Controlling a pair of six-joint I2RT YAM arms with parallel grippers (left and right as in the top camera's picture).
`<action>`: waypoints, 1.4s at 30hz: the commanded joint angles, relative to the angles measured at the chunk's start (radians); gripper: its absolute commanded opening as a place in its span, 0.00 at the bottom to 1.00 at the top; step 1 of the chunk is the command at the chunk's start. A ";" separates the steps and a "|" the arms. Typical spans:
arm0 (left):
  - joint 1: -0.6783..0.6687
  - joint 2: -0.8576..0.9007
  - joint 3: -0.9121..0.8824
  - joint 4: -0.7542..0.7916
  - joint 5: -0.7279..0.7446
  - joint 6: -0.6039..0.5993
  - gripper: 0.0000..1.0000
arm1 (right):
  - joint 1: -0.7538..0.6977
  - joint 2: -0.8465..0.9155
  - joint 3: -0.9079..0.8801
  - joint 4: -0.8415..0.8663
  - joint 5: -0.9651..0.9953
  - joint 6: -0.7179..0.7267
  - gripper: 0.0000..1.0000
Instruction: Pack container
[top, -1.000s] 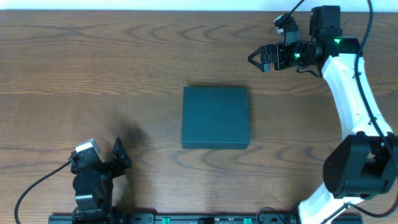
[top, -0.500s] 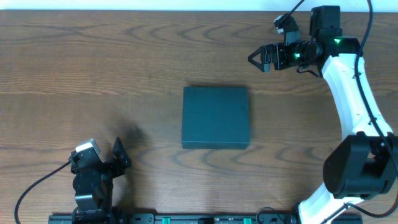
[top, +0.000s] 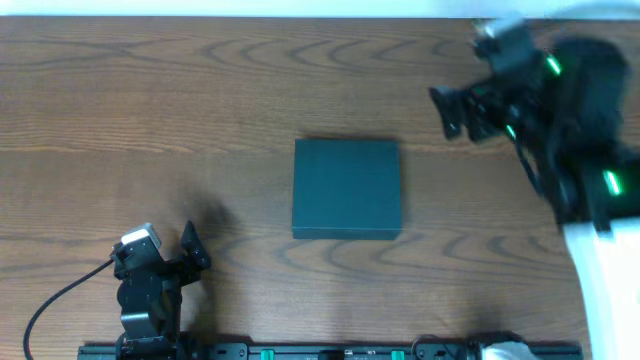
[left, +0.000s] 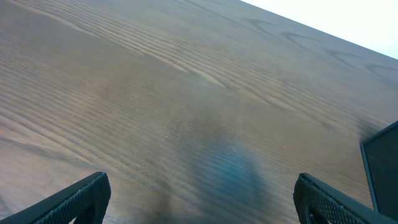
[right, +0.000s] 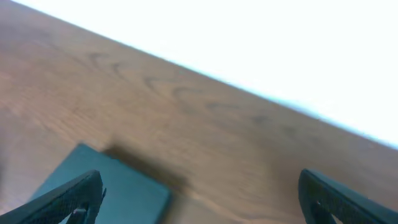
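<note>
Overhead, we see the container (top: 347, 188) lying flat at mid-frame on the table (top: 150, 100). The left claw (top: 195, 248) sits lower left and the blurred right claw (top: 447, 112) upper right, both spread apart and holding nothing. From the left wrist, the container's edge shows at the right border. From the right wrist, its corner shows lower left.
</note>
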 joint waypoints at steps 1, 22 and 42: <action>0.004 -0.006 -0.018 0.000 -0.023 0.022 0.95 | 0.004 -0.139 -0.187 0.061 0.107 -0.028 0.99; 0.005 -0.006 -0.018 0.000 -0.023 0.022 0.95 | -0.080 -1.075 -1.221 0.376 0.106 0.168 0.99; 0.005 -0.006 -0.018 0.000 -0.023 0.022 0.95 | -0.080 -1.209 -1.342 0.313 0.106 0.167 0.99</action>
